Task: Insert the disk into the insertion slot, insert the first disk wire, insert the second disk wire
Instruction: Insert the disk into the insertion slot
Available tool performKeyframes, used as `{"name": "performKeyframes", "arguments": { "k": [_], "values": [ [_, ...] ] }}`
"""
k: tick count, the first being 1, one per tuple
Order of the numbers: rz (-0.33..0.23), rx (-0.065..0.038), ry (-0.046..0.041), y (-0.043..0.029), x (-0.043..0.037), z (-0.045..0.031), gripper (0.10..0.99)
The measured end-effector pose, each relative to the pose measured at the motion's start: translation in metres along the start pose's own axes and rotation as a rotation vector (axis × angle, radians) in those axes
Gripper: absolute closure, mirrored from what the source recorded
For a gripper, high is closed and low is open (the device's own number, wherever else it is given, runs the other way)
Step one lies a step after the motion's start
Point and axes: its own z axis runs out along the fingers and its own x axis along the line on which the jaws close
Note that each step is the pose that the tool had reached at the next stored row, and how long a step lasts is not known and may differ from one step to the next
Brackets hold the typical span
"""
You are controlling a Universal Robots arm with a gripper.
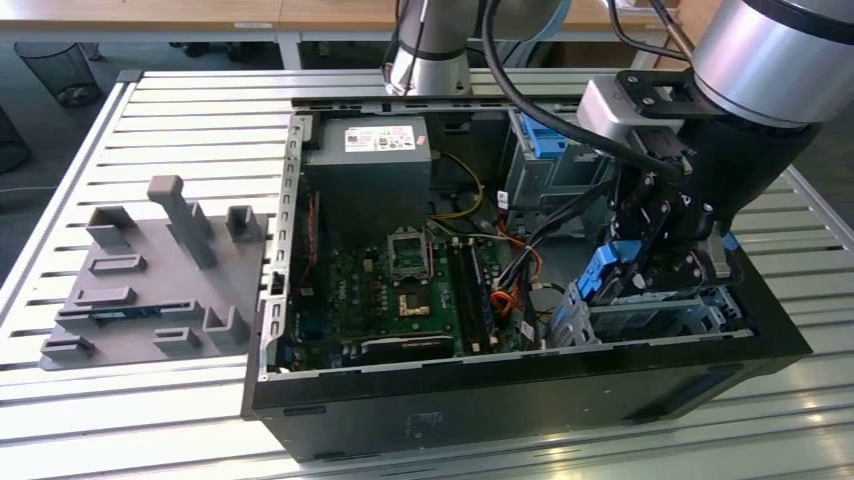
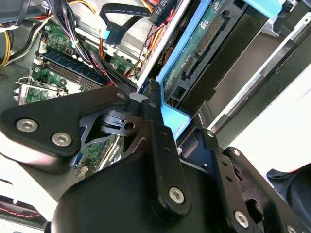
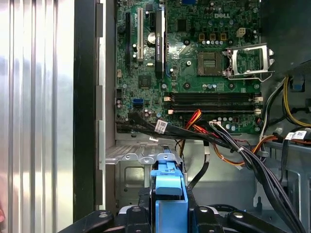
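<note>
In the exterior view my gripper [image 1: 663,272] hangs inside the open computer case, at the view's right, shut on the disk [image 1: 609,274]. The disk is held on edge in its bright blue caddy. It sits partly down in the insertion slot [image 1: 650,320], a silver perforated cage in the case's near right corner. The second wrist view shows the disk's [image 2: 209,36] circuit-board side and blue frame running away from my gripper [image 2: 177,130]. In the first wrist view the blue caddy edge [image 3: 168,187] stands between my fingers [image 3: 146,201], with the silver cage [image 3: 138,156] beyond. Loose black and orange wires [image 3: 221,141] lie beside it.
A taller grey cage with a blue latch [image 1: 545,155] stands behind my arm. The motherboard [image 1: 400,290] and power supply [image 1: 370,170] fill the case's left part. A grey fixture plate with upright blocks [image 1: 147,285] lies on the slatted table [image 1: 160,110].
</note>
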Motion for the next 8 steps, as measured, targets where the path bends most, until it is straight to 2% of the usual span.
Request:
{"name": "performKeyframes", "arguments": {
  "k": [5,6,8],
  "values": [
    [0.000,0.000,0.0001,-0.0001,0.0000,0.0031,0.714],
    [0.000,0.000,0.0000,-0.0001,0.0000,0.0036,0.651],
    [0.000,0.000,0.0002,-0.0001,0.0000,0.0043,0.651]
  ]
}}
